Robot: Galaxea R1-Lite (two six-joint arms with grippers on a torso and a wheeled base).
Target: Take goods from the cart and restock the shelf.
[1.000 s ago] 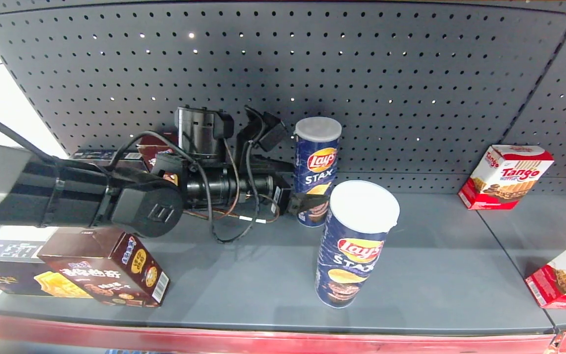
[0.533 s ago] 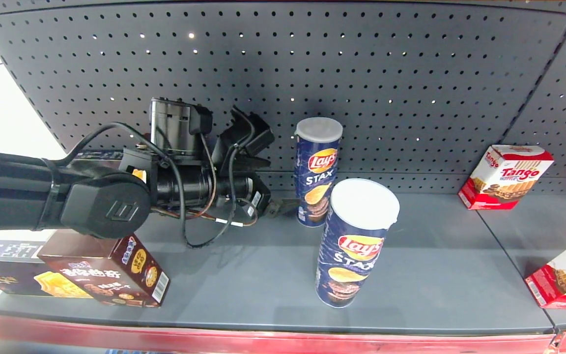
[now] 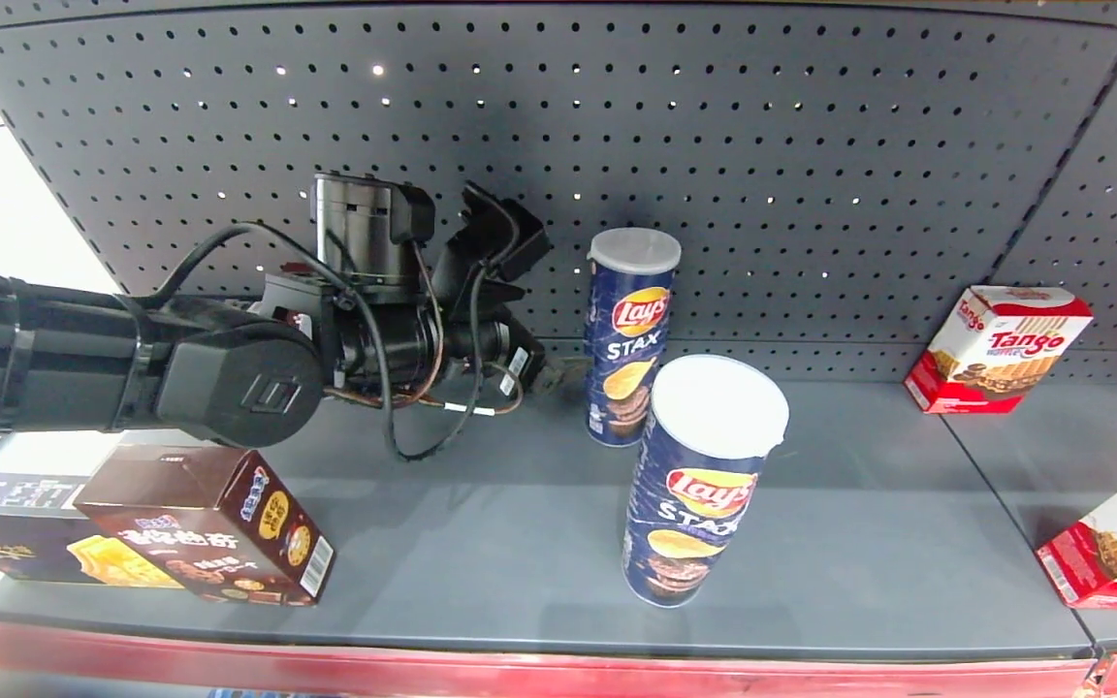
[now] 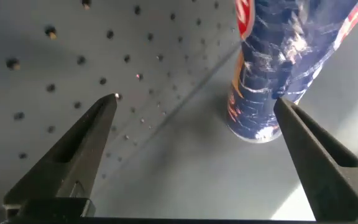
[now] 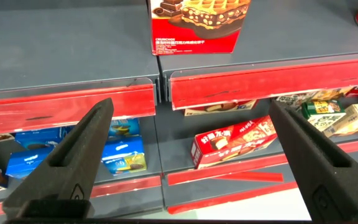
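**Head view:** The rear can (image 3: 630, 339) stands upright at the back of the shelf (image 3: 481, 543), close to the pegboard (image 3: 714, 145). The front can (image 3: 704, 480) stands upright nearer the edge. The left hand (image 3: 563, 371) sits low, just beside the rear can.

**Left wrist view:** The left hand is spread wide and empty, with the rear can's base just beyond the fingertips.

**Right wrist view:** The right hand (image 5: 191, 106) is spread wide and empty, facing lower shelves.

**Assessment:** The cans are likely light, stiff-walled, glossy and easily tipped. Grip mid-wall, not on the lid.

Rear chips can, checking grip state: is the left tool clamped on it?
No, the left tool is wide open, not closed on the rear chips can.
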